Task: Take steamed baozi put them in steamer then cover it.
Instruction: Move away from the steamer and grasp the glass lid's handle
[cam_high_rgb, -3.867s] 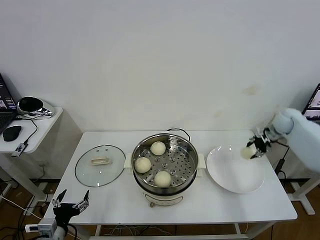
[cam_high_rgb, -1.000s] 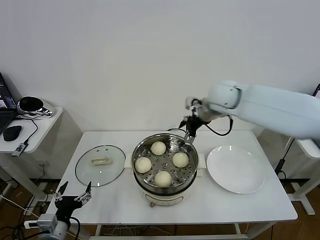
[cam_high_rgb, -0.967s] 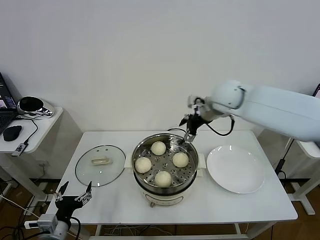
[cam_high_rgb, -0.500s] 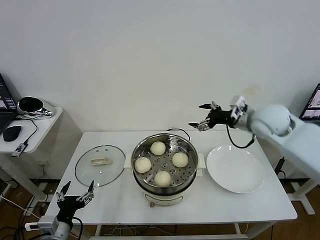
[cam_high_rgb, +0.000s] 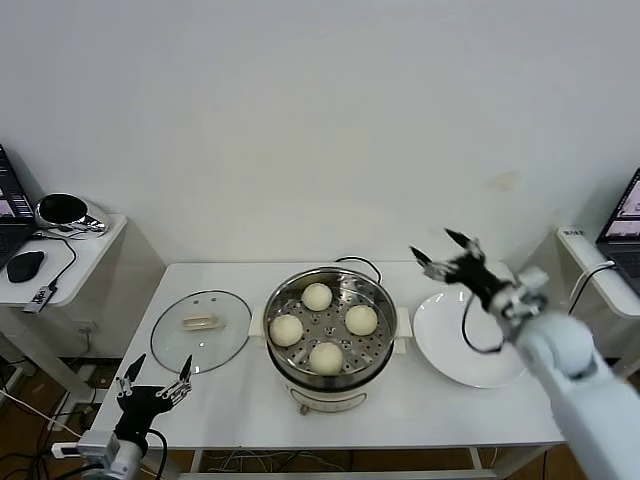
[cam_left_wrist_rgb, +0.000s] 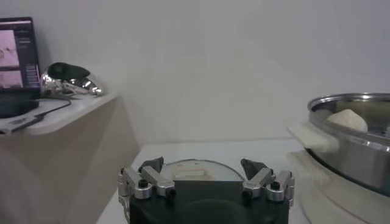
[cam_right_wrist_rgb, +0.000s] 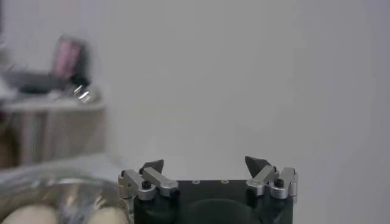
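**Baozi all in steamer, lid still off**

Baozi: you've got four sitting on the perforated tray inside the steamer (cam_high_rgb: 330, 330), which stands mid-worktop (cam_high_rgb: 230, 410). One bun at the back (cam_high_rgb: 317, 296), one on the left (cam_high_rgb: 286, 329), one on the right (cam_high_rgb: 360, 319), one at the front (cam_high_rgb: 326, 357). They sit apart from each other.

Your right gripper (cam_high_rgb: 438, 257) hangs in the air above the gap between the steamer and the white plate (cam_high_rgb: 470, 350), fingers spread wide, holding nothing. The plate sits just to the right of the steamer.

Glass lid (cam_high_rgb: 200, 330) lies flat on the worktop just left of the steamer, handle up, not on the pot.

Your left gripper (cam_high_rgb: 152, 384) is parked low off the front-left corner of the worktop, fingers wide, nothing in them. In the left wrist view it faces the lid (cam_left_wrist_rgb: 195, 170) and the steamer's side (cam_left_wrist_rgb: 353, 146).
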